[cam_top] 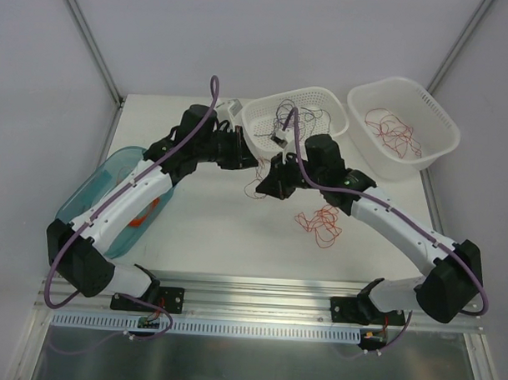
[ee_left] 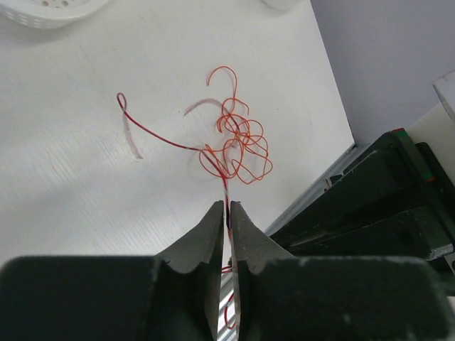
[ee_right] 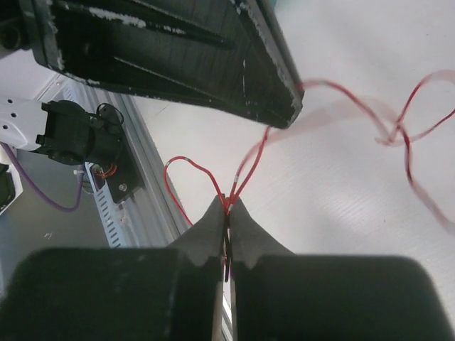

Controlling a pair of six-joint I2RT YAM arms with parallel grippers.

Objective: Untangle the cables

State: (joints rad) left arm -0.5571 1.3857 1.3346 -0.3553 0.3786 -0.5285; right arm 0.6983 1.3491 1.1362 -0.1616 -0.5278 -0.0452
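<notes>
Left end effector [ee_left: 227,208] and right end effector [ee_right: 227,204] both pinched on red cable [ee_left: 238,145]. White basket [cam_top: 250,116] crowds them at 12 o'clock; blue tub [cam_top: 111,167] at 9.

Pairs white shells on the long links of the left arm [cam_top: 128,198] and right arm [cam_top: 395,224] with blocky matte-black housings at shoulder, elbow and wrist. Trails a purple cable [cam_top: 215,95] along each arm, looping free beside the black base plates [cam_top: 162,299] on the near rail. Shows thin red and green leads [cam_top: 149,320] at the bases. Ends in the left gripper [ee_left: 227,207] and right gripper [ee_right: 227,202]: dark grey wedge fingers [ee_left: 206,241] tapering to narrow tips, set on a wide black block. Bears pale scuffs along the black edges.
</notes>
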